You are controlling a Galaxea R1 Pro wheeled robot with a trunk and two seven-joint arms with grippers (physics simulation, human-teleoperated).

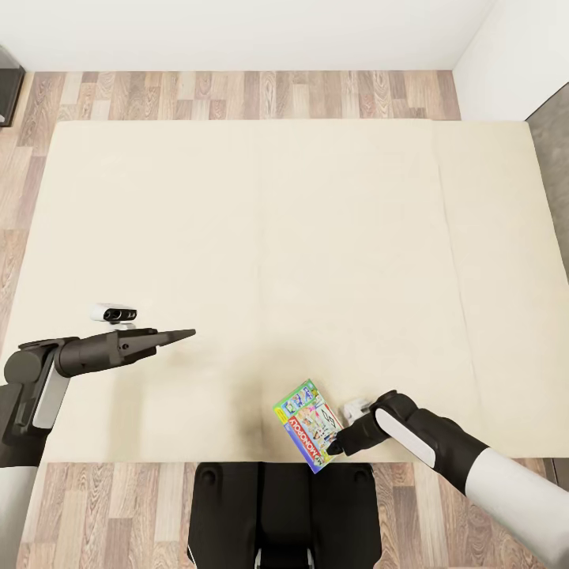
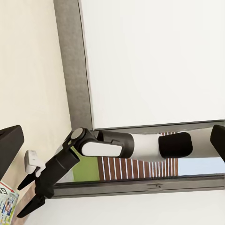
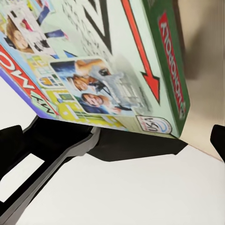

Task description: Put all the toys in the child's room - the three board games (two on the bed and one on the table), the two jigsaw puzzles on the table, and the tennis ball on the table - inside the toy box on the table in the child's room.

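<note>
The white-green Monopoly board game [image 1: 308,425] lies flat near the front edge of the beige bed [image 1: 276,237], its near corner reaching just past that edge. My right gripper [image 1: 333,448] is open at the box's near right corner; the left wrist view shows its fingers [image 2: 23,199] spread beside the box [image 2: 6,206]. The right wrist view looks closely at the box lid [image 3: 93,70], with the fingertips [image 3: 10,145] wide apart on either side. My left gripper [image 1: 188,334] hovers open over the mattress to the left, holding nothing.
Wood-plank floor [image 1: 237,95] runs beyond the bed's far side, and white walls [image 1: 237,32] close the room. A dark cabinet corner [image 1: 8,87] stands at the far left. The grey padded frame [image 1: 553,158] borders the bed on the right. My base [image 1: 276,514] stands against the bed's front edge.
</note>
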